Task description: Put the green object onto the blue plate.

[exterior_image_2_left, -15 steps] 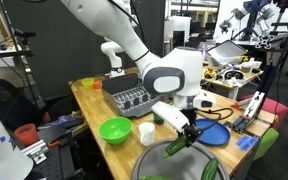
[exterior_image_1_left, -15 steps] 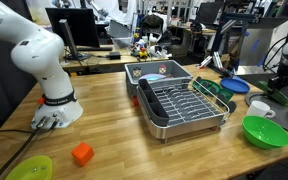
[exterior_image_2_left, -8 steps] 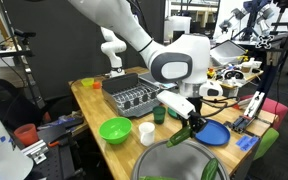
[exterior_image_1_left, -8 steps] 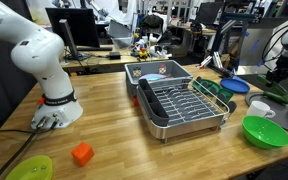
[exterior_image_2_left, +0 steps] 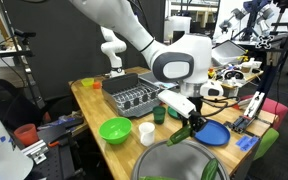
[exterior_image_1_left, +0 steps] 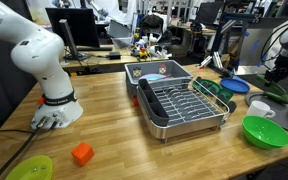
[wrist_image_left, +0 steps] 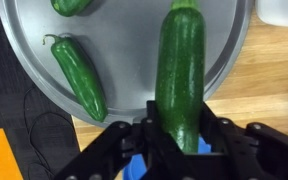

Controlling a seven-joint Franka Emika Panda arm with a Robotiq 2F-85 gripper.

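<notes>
Wrist view shows the gripper (wrist_image_left: 181, 135) pinching the green object (wrist_image_left: 181, 70), a long, smooth, dark-green vegetable like a cucumber, near one end, with a finger pressed against each side and the rest of its length reaching away from the camera. Below it lies a round metal pan (wrist_image_left: 124, 50) holding two green peppers (wrist_image_left: 79, 75), so the held piece hangs partly over that pan and not over its target. A sliver of blue shows under the fingers at the frame's lower edge, but it is too small to say for certain that it is the plate. In an exterior view the gripper (exterior_image_2_left: 191, 126) hangs just beside the blue plate (exterior_image_2_left: 214, 133), which lies flat on the bench (exterior_image_2_left: 89, 105) near a white cup (exterior_image_2_left: 147, 132) and a green bowl (exterior_image_2_left: 114, 129); in an exterior view the blue plate (exterior_image_1_left: 234, 86) sits beyond the dish rack (exterior_image_1_left: 179, 100) and appears bare. By my reading, pickup is done and the carry is in hand, with release not yet made. The next move calls for a short sideways shift until the vegetable's middle hangs over the plate's centre, then a descent until it is close to or touching the surface, then spreading the fingers. Since the piece is long and round, a release from height or near the rim could let it roll off.
</notes>
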